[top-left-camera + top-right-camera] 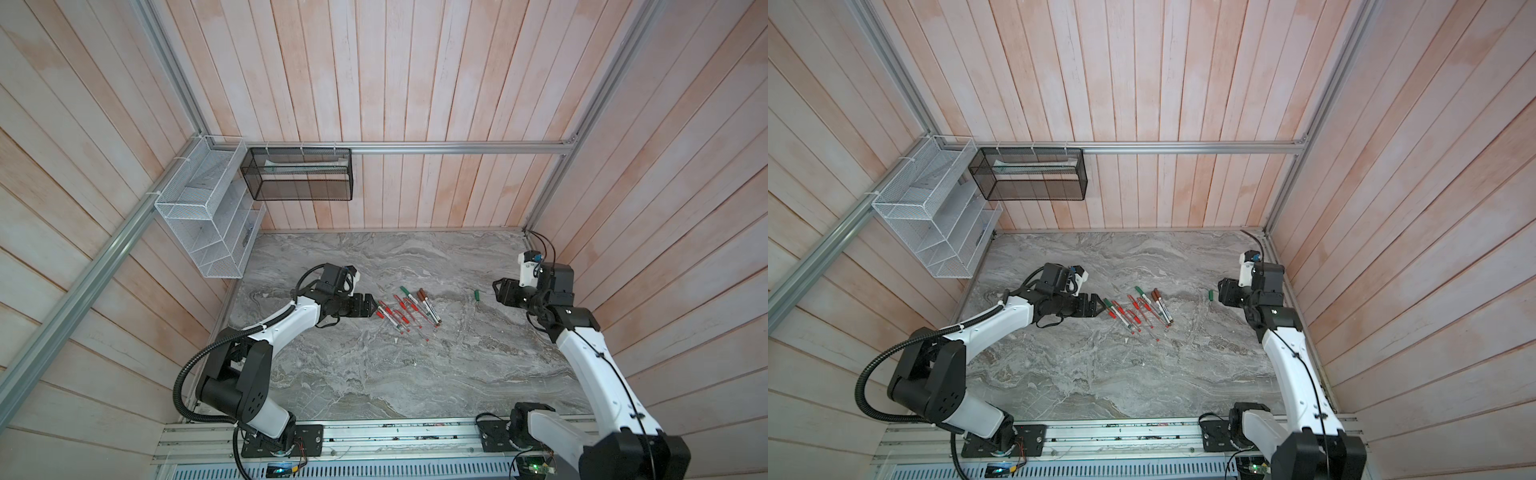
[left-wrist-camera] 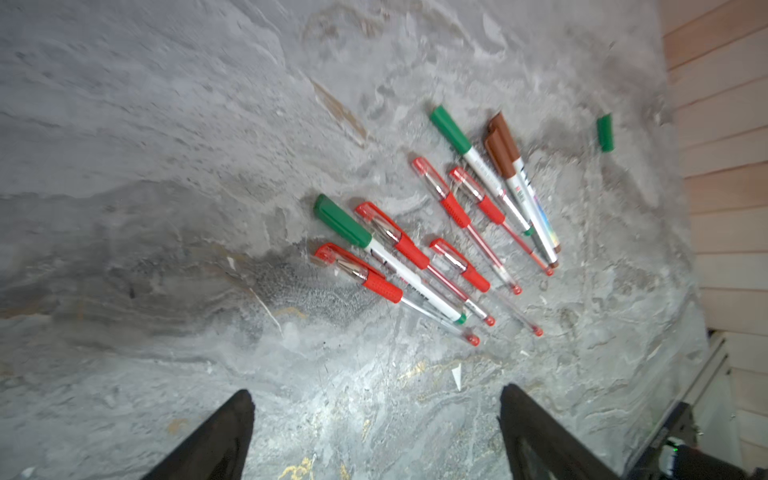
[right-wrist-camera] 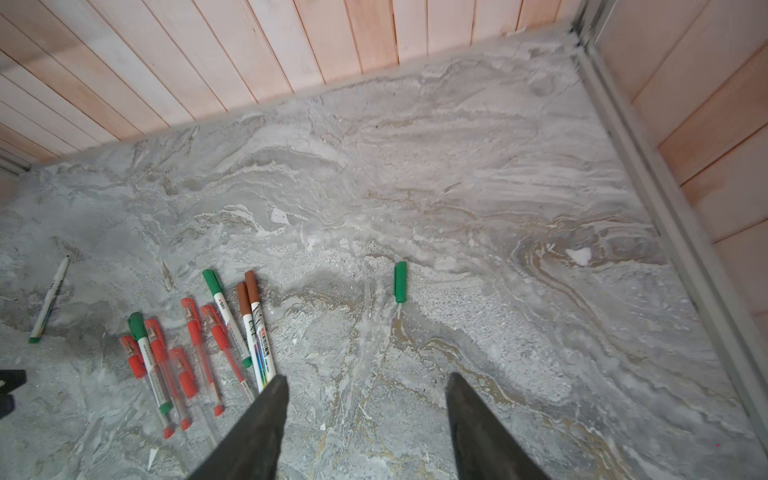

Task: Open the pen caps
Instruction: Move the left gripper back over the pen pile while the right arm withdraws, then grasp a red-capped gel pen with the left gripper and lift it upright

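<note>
One loose green cap [image 3: 400,287], off its pen, lies flat and alone on the surface [image 3: 498,208]. It is just ahead of the right gripper [image 3: 368,376], whose jaws stand apart with nothing between them. It was probably set there to keep it clear of the work not yet done.

Nine pen caps [image 2: 368,211] are still seated: five red caps [image 2: 422,165], two green caps [image 2: 341,220] and two brown caps [image 2: 500,145]. Their pens [image 2: 415,282] lie side by side in a loose fan, ahead of the left gripper [image 2: 376,390] and between the two grippers, within reach of either.

Left gripper: jaws spread wide, empty, facing the fan's near end, likely lining up the next pen.

One white barrel [image 3: 49,299], uncapped, lies apart from the fan on the side away from the right gripper and near the left one. It is presumably the loose cap's owner.

Progress, judged: early, with one cap of ten off.
</note>
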{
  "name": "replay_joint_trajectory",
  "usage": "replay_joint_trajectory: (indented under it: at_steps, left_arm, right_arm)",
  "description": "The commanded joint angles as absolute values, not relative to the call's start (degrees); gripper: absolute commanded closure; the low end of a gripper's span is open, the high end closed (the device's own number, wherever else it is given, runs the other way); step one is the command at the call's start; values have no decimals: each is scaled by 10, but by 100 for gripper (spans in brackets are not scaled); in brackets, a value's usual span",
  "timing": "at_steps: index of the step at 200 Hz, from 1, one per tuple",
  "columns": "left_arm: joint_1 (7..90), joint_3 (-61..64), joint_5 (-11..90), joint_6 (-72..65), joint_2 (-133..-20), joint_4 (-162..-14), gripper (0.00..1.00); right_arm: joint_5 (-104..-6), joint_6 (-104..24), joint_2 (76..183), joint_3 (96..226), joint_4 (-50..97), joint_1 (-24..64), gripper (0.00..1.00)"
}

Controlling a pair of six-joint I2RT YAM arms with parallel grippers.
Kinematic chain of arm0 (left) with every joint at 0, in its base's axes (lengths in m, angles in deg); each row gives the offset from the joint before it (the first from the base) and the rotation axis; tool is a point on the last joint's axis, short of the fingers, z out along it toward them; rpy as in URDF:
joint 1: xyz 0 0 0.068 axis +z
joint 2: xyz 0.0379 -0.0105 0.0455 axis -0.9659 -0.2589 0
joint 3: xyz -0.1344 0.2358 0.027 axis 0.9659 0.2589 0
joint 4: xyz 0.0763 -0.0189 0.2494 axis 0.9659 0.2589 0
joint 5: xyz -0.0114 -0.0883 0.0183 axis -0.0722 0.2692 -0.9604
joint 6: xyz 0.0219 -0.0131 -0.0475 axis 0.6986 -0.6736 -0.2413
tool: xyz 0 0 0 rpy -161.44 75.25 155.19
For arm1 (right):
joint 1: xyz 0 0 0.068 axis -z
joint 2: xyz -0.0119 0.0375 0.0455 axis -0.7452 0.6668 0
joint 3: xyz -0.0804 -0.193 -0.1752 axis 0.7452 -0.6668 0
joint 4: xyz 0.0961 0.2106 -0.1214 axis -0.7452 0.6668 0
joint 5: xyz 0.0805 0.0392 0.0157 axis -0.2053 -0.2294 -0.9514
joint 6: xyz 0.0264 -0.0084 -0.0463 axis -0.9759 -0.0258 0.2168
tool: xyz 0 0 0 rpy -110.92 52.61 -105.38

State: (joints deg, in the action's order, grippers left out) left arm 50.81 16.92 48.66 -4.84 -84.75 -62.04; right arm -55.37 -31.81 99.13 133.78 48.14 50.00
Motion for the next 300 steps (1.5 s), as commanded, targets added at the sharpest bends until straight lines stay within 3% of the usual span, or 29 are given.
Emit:
replay_joint_trajectory:
  at_steps: [1, 33, 63, 137, 199, 229, 265, 300]
  left_arm:
    - [475, 154, 406, -18, -873, -621, 7]
    - [451, 137, 339, -5, -919, -643, 7]
    - [443, 114, 322, 0, -949, -649, 7]
    - [424, 77, 295, 19, -1013, -645, 7]
    - [421, 97, 291, 39, -1023, -645, 17]
    - [436, 117, 297, 51, -1006, -644, 25]
    - [471, 139, 313, 59, -982, -640, 45]
    - [475, 140, 319, 70, -970, -642, 49]
  right_arm:
    - [-502, -297, 933, 1306, 467, 504, 32]
    - [-466, -277, 823, 1221, 410, 503, 13]
    - [-431, -281, 750, 1160, 363, 500, 3]
    - [-419, -279, 757, 1157, 360, 480, 3]
    - [-415, -279, 755, 1153, 355, 470, 3]
    - [-414, -279, 753, 1153, 357, 467, 3]
    - [-419, -279, 753, 1152, 352, 465, 3]
    - [-416, -279, 755, 1152, 354, 464, 3]
